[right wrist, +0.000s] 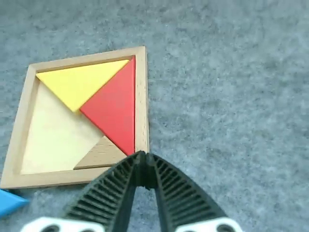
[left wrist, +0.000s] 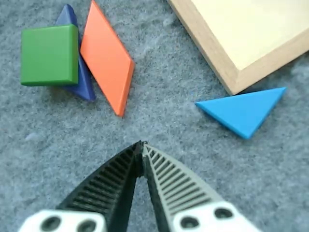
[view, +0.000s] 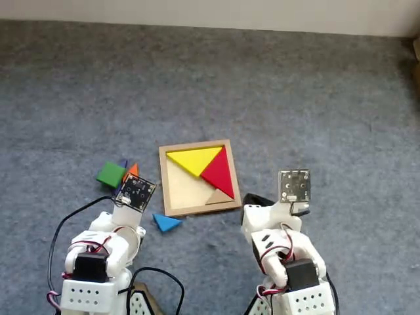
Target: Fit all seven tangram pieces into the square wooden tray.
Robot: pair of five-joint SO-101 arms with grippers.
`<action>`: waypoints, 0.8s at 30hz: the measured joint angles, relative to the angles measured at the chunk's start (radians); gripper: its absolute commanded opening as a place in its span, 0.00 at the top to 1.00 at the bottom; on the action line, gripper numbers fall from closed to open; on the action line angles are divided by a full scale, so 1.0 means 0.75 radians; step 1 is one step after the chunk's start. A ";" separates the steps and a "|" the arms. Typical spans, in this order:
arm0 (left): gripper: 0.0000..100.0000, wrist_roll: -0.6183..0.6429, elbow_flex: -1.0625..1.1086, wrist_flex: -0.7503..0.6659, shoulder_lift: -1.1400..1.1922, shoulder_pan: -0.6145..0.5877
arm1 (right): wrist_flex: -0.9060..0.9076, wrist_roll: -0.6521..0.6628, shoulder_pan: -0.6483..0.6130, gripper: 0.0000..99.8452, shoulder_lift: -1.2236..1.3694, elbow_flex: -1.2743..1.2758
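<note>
The square wooden tray (view: 163, 182) (right wrist: 141, 96) holds a yellow triangle (view: 193, 159) (right wrist: 82, 79), a red triangle (view: 220, 172) (right wrist: 116, 108) and a small wood-coloured triangle (view: 220, 196) (right wrist: 101, 155). To its left on the carpet lie a green square (view: 110, 174) (left wrist: 49, 54), an orange parallelogram (view: 132, 170) (left wrist: 107, 57) and a dark blue triangle (left wrist: 83, 82) partly under them. A light blue triangle (view: 167, 222) (left wrist: 244, 110) lies by the tray's near left corner (left wrist: 231, 72). My left gripper (left wrist: 141, 145) is shut and empty, between the orange piece and the light blue triangle. Shut and empty too, my right gripper (right wrist: 143, 155) (view: 250, 199) hovers at the tray's near right corner.
Grey carpet (view: 295, 98) covers the whole table and lies open behind and to the right of the tray. Both arm bases (view: 98, 275) (view: 295, 282) stand at the near edge with loose cables beside them.
</note>
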 measured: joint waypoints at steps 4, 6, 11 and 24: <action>0.99 0.000 0.000 0.000 0.000 0.000 | 0.002 0.000 0.000 1.00 0.000 0.000; 0.99 0.000 0.000 0.000 0.000 0.000 | 0.002 0.000 0.000 1.00 0.000 0.000; 0.99 0.000 -0.029 0.000 0.000 -0.002 | 0.002 0.000 0.000 1.00 0.000 0.000; 0.99 0.000 -0.438 0.000 0.000 0.000 | 0.123 0.000 0.000 1.00 0.004 0.000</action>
